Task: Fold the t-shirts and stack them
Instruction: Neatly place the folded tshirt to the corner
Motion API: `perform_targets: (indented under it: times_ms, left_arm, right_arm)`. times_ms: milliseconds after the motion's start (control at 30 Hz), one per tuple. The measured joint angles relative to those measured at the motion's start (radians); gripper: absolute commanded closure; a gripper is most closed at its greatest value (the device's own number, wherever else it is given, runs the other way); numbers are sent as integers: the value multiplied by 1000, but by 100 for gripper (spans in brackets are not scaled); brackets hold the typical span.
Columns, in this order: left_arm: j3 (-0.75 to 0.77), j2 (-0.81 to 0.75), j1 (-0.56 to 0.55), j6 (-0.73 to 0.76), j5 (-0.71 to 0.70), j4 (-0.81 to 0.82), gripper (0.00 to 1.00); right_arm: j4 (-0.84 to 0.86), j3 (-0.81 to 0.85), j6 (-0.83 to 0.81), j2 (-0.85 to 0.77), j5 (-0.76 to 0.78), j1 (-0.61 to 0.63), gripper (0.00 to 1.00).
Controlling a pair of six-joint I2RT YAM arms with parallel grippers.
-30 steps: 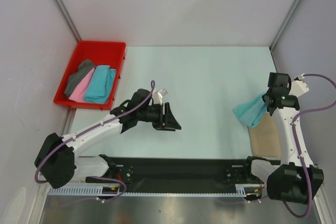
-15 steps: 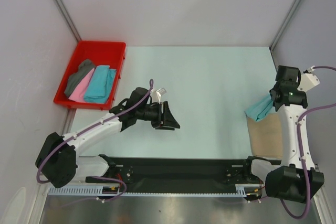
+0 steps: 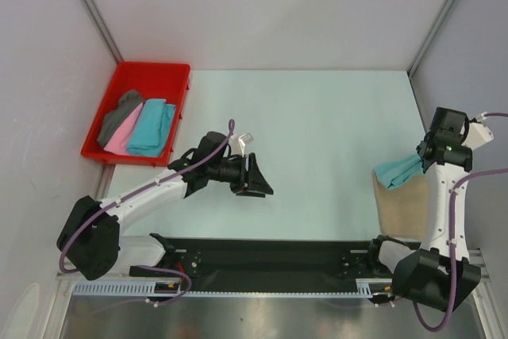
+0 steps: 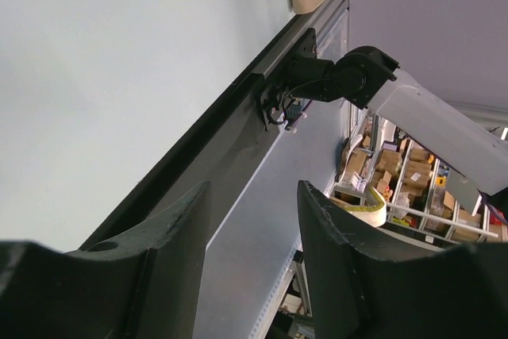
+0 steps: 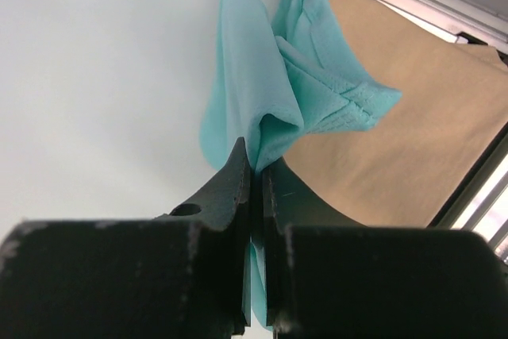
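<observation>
right gripper [image 5: 255, 167] clenched on mint green t-shirt [image 5: 262, 93] | carried rightward since a second ago, now hanging over far end of tan t-shirt [image 3: 401, 208] at right edge of table [image 3: 317, 117] | left gripper [image 4: 252, 253] released, empty, unmoved left of centre | red tray [image 3: 159, 78] far left, unchanged

Bare table [image 3: 317, 132] lies open between the left gripper [image 3: 258, 180] and the right gripper [image 3: 421, 160]. The mint green t-shirt [image 3: 395, 171], pinched in the right gripper, hangs below it over the tan t-shirt [image 3: 401, 210]. The side wall [image 3: 476, 61] stands close on its right. A red tray [image 3: 151, 67] sits well left of the left gripper.
</observation>
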Motion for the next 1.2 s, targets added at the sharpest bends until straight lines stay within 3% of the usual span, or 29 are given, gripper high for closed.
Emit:
perform_targets:
  times_ms: [467, 1167, 1200]
  left_arm:
    - [0, 21, 9, 1, 26, 9, 47]
    - [0, 47, 31, 4, 56, 16, 48]
    - [0, 48, 32, 7, 56, 16, 48]
  right_arm:
    - [-22, -99, -58, -32, -103, -183, 100]
    - [14, -251, -141, -9, -102, -306, 100]
    - [13, -251, -136, 8, -90, -311, 89]
